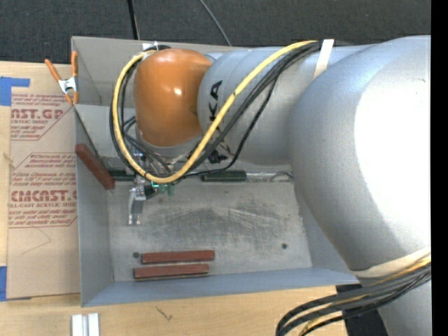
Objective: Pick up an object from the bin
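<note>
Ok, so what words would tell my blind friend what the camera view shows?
A big silver robot arm reaches from the right into a grey metal bin, its gripper low near the left side. Two flat reddish-brown bars lie side by side by the front wall, another brown bar leans at the left wall, and a dark stick lies at the back.

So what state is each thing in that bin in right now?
Gripper: low over bare floor, on the left side.
Left bar: brown, slanted by the left wall.
Front bar: brown, flat on the floor.
Second front bar: brown, flat, parallel beside it.
Dark stick: flat by the back wall.
</note>
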Robot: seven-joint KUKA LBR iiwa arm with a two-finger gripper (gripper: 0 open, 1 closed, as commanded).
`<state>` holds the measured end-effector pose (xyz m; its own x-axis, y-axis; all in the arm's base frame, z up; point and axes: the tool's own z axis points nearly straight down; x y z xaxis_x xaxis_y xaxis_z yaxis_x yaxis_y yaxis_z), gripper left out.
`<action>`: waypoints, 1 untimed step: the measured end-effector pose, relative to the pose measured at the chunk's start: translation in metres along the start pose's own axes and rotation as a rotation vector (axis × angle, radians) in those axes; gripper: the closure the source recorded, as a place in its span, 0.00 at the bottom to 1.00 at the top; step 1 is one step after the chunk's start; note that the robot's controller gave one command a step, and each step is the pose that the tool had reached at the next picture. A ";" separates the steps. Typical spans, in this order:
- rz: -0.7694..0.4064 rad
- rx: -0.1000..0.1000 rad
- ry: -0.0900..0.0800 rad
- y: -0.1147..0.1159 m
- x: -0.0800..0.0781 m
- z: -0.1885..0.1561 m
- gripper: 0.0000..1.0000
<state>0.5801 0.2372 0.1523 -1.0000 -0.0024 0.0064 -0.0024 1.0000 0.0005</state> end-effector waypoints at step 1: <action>0.002 -0.001 -0.007 -0.001 -0.002 -0.005 0.00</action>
<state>0.5823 0.2362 0.1574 -1.0000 -0.0007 -0.0010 -0.0007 1.0000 0.0019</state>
